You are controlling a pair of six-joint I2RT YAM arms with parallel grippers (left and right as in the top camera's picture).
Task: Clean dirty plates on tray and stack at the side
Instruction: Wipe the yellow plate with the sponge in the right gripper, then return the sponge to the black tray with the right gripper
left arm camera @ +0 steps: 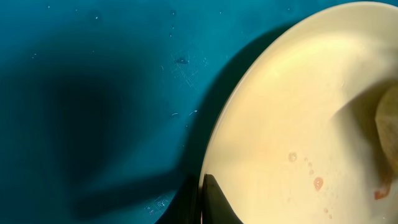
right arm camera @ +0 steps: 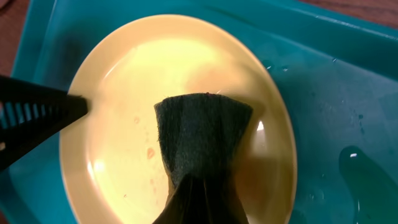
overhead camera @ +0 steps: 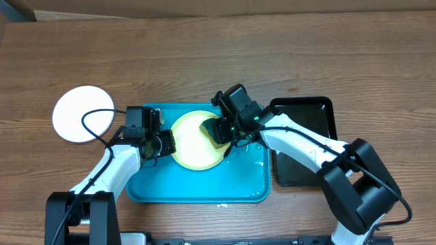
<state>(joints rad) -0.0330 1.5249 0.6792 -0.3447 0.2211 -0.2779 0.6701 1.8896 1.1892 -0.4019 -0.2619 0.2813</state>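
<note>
Dark green sponge point(right arm camera: 202, 134), pinched tight in our right gripper point(right arm camera: 199, 193), rests on the pale yellow plate point(right arm camera: 124, 74), which lies in the turquoise tray point(right arm camera: 323, 74). Our left gripper point(overhead camera: 162, 144) is clamped on that plate's rim. We see a white plate point(overhead camera: 83, 113) on the table point(overhead camera: 272, 54), left of the tray.

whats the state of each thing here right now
yellow plate, on blue tray, orange smears
white plate, on table, looks clean
sponge, held over yellow plate
blue tray, wet
left gripper, shut on yellow plate rim
right gripper, shut on sponge
</note>
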